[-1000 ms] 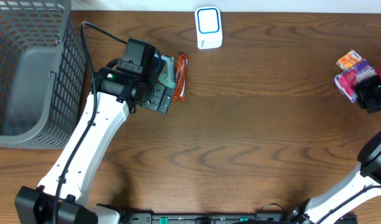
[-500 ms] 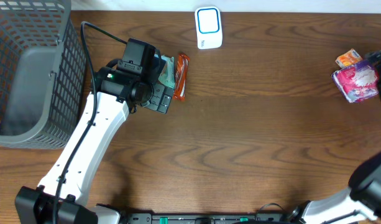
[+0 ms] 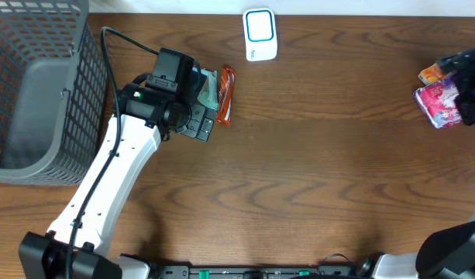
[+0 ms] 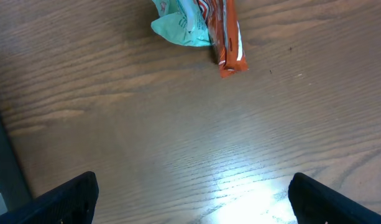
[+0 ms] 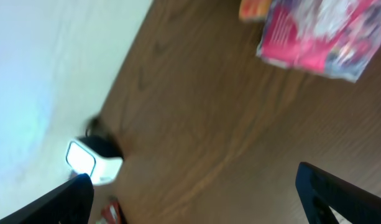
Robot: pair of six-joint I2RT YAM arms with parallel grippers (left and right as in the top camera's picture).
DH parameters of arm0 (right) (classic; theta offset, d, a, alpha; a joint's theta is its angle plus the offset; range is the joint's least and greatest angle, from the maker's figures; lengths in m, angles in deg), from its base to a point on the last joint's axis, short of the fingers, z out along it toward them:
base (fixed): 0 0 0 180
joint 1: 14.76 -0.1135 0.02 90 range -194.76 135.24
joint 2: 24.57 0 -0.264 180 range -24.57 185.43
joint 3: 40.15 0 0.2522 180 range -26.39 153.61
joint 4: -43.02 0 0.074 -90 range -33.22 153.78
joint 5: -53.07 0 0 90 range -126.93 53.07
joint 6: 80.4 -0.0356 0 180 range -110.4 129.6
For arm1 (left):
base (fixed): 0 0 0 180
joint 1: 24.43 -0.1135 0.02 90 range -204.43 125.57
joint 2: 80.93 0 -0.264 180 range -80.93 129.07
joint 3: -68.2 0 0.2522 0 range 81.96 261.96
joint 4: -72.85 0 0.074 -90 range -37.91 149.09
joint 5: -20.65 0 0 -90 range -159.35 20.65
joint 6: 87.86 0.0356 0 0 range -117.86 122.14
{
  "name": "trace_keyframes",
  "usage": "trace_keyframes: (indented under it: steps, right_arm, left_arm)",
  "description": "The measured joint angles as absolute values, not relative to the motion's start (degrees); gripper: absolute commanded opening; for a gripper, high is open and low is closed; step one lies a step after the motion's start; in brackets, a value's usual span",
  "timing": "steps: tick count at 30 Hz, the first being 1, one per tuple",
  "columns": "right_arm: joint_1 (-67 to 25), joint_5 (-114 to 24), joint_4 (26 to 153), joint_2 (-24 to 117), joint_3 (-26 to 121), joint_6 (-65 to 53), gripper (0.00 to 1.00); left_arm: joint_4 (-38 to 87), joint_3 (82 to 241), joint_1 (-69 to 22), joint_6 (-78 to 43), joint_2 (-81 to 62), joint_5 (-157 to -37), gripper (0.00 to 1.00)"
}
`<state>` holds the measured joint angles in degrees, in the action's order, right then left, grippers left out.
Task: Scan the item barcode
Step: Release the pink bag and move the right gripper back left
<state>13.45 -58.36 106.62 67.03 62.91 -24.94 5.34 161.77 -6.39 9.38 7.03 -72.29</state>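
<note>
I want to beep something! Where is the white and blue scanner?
In the overhead view the scanner sits at the table's far edge, near the middle, a little past the orange packet.

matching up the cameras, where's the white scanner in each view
overhead: white scanner sits top centre.
left wrist: not in it.
right wrist: lower left, blurred.
shared landmark: the pink packet, far right in overhead, top right in right wrist.
</note>
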Motion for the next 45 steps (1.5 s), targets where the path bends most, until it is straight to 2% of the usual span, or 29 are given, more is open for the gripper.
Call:
trace_keyframes:
  steps: [10, 26, 45]
  right_arm:
    - [3.2, -57.49, 110.32, 67.03, 62.82, -24.68, 0.99]
    - [-16.6, -50.3, 107.8, 68.38, 58.75, -23.19, 0.99]
    - [-29.83, -46.49, 102.58, 82.02, 56.55, -23.21, 0.99]
  left_arm:
    - [5.34, 161.77, -6.39, 9.38, 7.03, -72.29, 0.98]
    - [5.34, 161.77, -6.39, 9.38, 7.03, -72.29, 0.98]
    - [5.34, 161.77, -6.39, 9.38, 7.03, -72.29, 0.98]
